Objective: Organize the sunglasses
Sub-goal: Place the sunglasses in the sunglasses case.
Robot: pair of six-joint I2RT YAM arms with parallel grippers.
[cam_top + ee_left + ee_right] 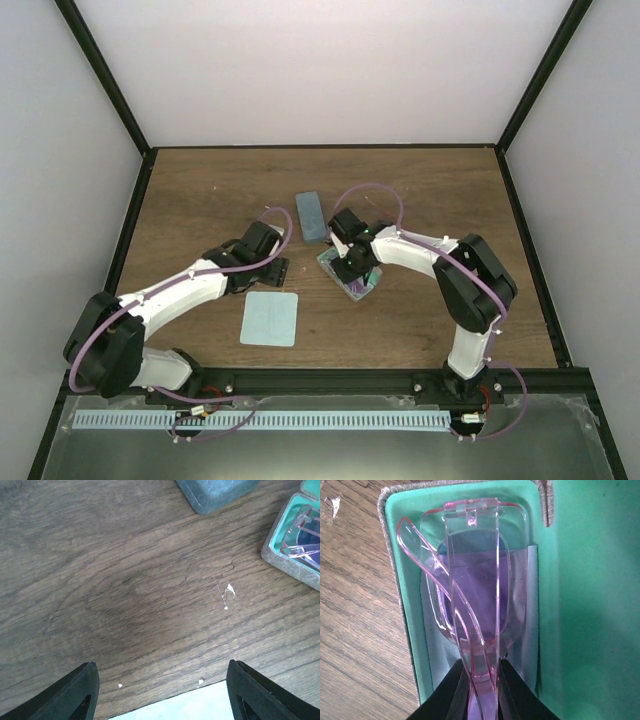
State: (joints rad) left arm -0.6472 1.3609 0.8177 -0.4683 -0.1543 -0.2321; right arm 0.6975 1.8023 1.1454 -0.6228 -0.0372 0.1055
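Observation:
The translucent pink sunglasses (pixel 472 585) lie folded in an open green-lined case (pixel 550 605), over a pale cloth. My right gripper (pixel 482 680) is shut on the pink sunglasses at their near end, inside the case (pixel 352 275). The case and glasses also show at the right edge of the left wrist view (pixel 297 542). My left gripper (pixel 160 690) is open and empty, low over bare wood beside a pale teal cloth (pixel 271 318). The red-orange pair is out of view.
A closed blue-grey case (pixel 310 215) lies behind the open case; its corner shows in the left wrist view (pixel 217 492). The teal cloth edge (pixel 200 705) sits between the left fingers. Black frame rails border the table.

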